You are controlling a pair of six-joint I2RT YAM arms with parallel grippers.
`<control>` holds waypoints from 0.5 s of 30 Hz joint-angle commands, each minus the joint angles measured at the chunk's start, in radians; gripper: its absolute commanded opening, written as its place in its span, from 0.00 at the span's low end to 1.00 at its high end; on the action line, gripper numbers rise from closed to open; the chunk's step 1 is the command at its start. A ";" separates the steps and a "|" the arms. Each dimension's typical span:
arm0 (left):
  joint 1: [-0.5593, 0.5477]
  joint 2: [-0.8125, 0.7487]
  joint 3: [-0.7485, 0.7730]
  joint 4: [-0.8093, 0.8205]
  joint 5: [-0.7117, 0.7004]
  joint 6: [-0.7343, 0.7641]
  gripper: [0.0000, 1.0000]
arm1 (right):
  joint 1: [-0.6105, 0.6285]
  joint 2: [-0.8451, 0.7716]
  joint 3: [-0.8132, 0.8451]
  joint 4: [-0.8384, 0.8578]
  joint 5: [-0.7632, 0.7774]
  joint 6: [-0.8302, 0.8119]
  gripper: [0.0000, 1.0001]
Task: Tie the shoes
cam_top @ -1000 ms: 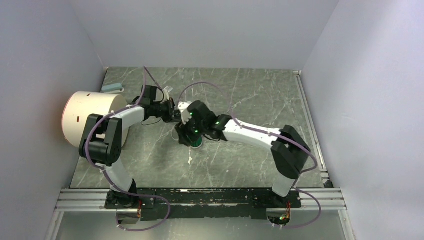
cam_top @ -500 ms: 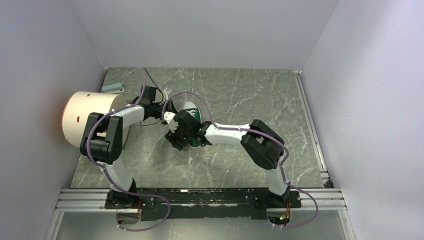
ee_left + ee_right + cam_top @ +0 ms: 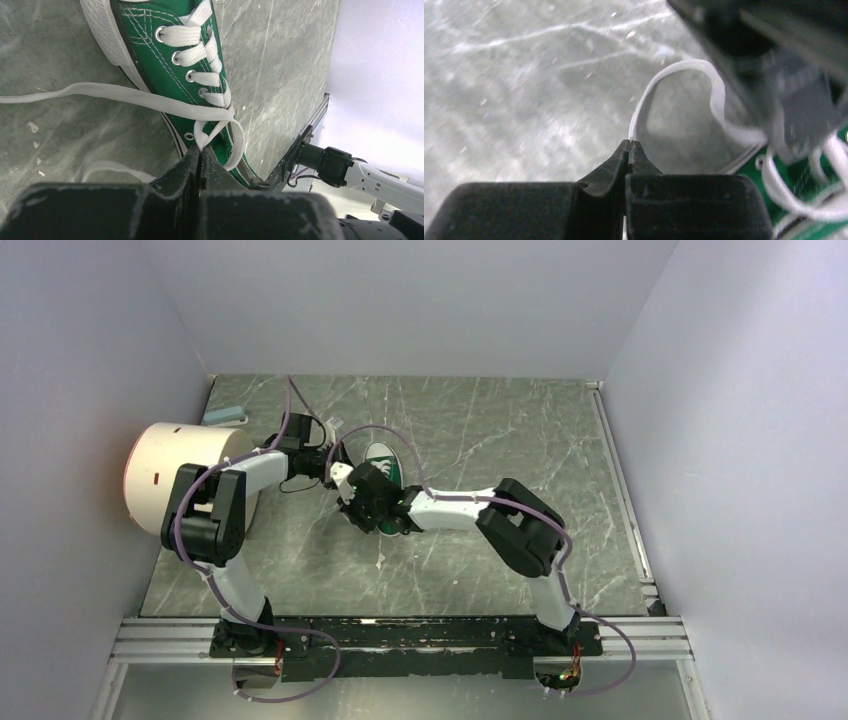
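The green sneaker (image 3: 165, 60) lies on the stone table, white laces through its eyelets; from above only its toe end (image 3: 383, 458) shows past the arms. My left gripper (image 3: 201, 149) is shut on a white lace loop (image 3: 235, 140) at the top eyelets. A long lace end (image 3: 100, 92) trails left over the table. My right gripper (image 3: 630, 145) is shut on a thin lace strand (image 3: 684, 67) that arcs up toward the blurred left gripper (image 3: 784, 60). In the top view, the left gripper (image 3: 335, 466) and right gripper (image 3: 350, 504) meet at the shoe's left side.
A large white cylinder (image 3: 185, 475) stands against the left wall beside the left arm. A small pale blue object (image 3: 225, 416) lies in the back left corner. The right arm's folded elbow (image 3: 520, 525) sits right of the shoe. Walls enclose the table on three sides.
The right arm folded its elbow and lowered its gripper, uncovering the toe. Its jaws then shut on the lace strand. The left gripper stayed shut in place.
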 commanded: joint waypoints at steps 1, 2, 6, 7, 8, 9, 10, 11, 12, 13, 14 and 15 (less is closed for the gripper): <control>0.014 0.002 0.024 0.007 0.043 0.003 0.05 | -0.009 -0.213 -0.051 -0.109 -0.101 0.031 0.00; 0.014 0.003 0.021 0.013 0.045 -0.001 0.05 | -0.019 -0.265 -0.078 -0.124 -0.114 0.058 0.00; 0.015 0.007 0.019 0.033 0.059 -0.014 0.05 | -0.096 -0.424 -0.177 -0.132 -0.155 0.108 0.00; 0.016 0.007 0.019 0.036 0.061 -0.017 0.05 | -0.113 -0.447 -0.186 -0.139 -0.157 0.113 0.00; 0.017 0.008 0.017 0.036 0.062 -0.017 0.05 | -0.130 -0.467 -0.189 -0.144 -0.155 0.113 0.00; 0.017 0.008 0.017 0.036 0.063 -0.018 0.05 | -0.147 -0.483 -0.189 -0.150 -0.150 0.112 0.00; 0.017 0.009 0.017 0.037 0.064 -0.019 0.05 | -0.163 -0.497 -0.189 -0.152 -0.135 0.106 0.00; 0.017 0.010 0.017 0.036 0.068 -0.021 0.05 | -0.179 -0.506 -0.187 -0.150 -0.111 0.099 0.00; 0.017 0.010 0.017 0.034 0.066 -0.019 0.05 | -0.192 -0.512 -0.185 -0.141 -0.089 0.089 0.00; 0.017 0.010 0.016 0.032 0.066 -0.018 0.05 | -0.208 -0.512 -0.183 -0.125 -0.069 0.082 0.00; 0.017 0.010 0.017 0.031 0.064 -0.016 0.05 | -0.225 -0.508 -0.178 -0.106 -0.054 0.083 0.00; 0.017 0.011 0.017 0.028 0.063 -0.015 0.05 | -0.242 -0.500 -0.169 -0.082 -0.050 0.088 0.00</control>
